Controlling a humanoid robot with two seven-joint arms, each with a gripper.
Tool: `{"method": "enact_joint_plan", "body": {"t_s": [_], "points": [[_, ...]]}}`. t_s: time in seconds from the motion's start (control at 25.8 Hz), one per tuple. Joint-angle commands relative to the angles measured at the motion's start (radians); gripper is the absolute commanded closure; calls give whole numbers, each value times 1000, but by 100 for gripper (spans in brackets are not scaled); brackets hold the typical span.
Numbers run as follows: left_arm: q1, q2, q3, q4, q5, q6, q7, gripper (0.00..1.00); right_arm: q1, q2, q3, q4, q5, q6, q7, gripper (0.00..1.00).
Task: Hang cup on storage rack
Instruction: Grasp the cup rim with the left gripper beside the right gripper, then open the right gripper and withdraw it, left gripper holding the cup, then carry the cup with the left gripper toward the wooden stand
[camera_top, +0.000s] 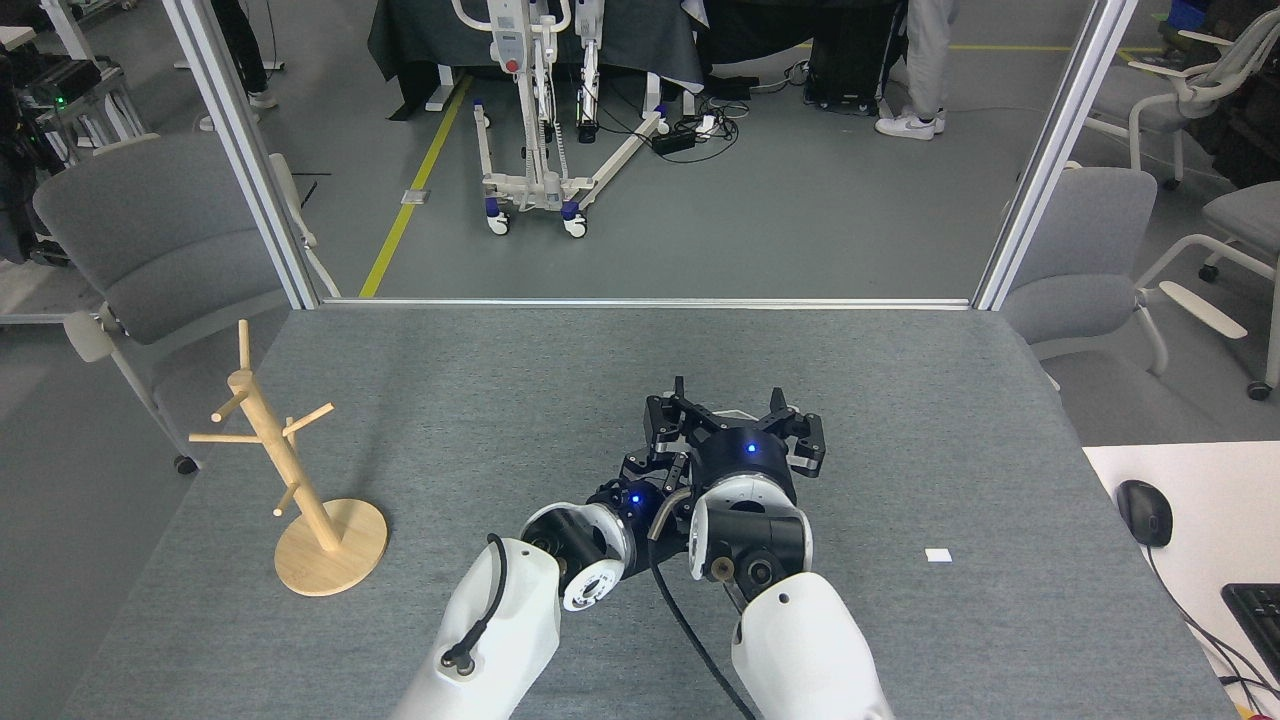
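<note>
The table (500, 380) fills the lower part of the head view, covered in grey felt-like cloth, with a metal frame post (238, 150) rising from its far corner at 10 o'clock and another post (1050, 150) at 2 o'clock. Grey chairs stand beyond each of those corners on the floor.

The two arms come in from 6 o'clock, white shells side by side, and meet near the middle of the table. The right gripper (728, 405) sits just past the centre, its dark fingers (668, 412) spread wide to either side; between them only a thin pale sliver of the cup (738, 413) shows, the rest hidden under the gripper's body. Whether the fingers touch the cup cannot be told from here. The left gripper (655, 470) lies close against the right one at about 7 o'clock from it, small and dark, and whether its fingers are apart or together cannot be told.

The rack (300, 480) stands upright well apart from the arms, at 9 o'clock near the table's left edge, its round base flat on the cloth and its pegs bare.

At 3 o'clock a white desk holds a black mouse (1143, 512) and the corner of a keyboard (1255, 610). A small white tag (937, 555) lies on the cloth at 4 o'clock from the grippers.
</note>
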Motion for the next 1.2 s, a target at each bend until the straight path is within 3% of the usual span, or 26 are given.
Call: {"method": "enact_joint_plan", "body": {"t_s": [0.0,0.08,0.19,0.27,0.39,0.46,0.66,0.74,0.85,0.93,1.05,1.16], "points": [[9,0,1,9,-2,3,-1,100,-5,-2,-3,0,-46,-7,-130,0],[24,0,1,3,-3,3,1,100,-8,-14,-23,-1,-56,-12,-207,0],[66,25,4,-46,-8,4,4,100,-8,-28,-158,0,-76,-90,-386,0],[107,78,15,-117,-6,6,5,100,-2,-65,-262,6,-147,-218,-514,0],[191,146,48,-240,-8,4,5,100,9,-168,-415,65,-288,-448,-641,0],[240,196,79,-321,-8,3,5,100,43,-209,-487,114,-317,-564,-666,0],[385,302,185,-499,-6,-22,10,100,147,-235,-570,168,-308,-653,-676,0],[446,319,239,-576,-6,-40,11,100,190,-234,-570,166,-290,-655,-750,0],[549,321,361,-662,-5,-103,11,100,241,-212,-567,168,-208,-653,-899,0],[579,316,461,-658,-2,-172,15,100,271,-188,-558,155,-162,-661,-897,0],[590,305,647,-658,8,-290,22,100,314,-189,-556,154,-151,-708,-873,0],[589,288,795,-658,48,-290,21,100,324,-186,-558,155,-145,-722,-808,0]]}}
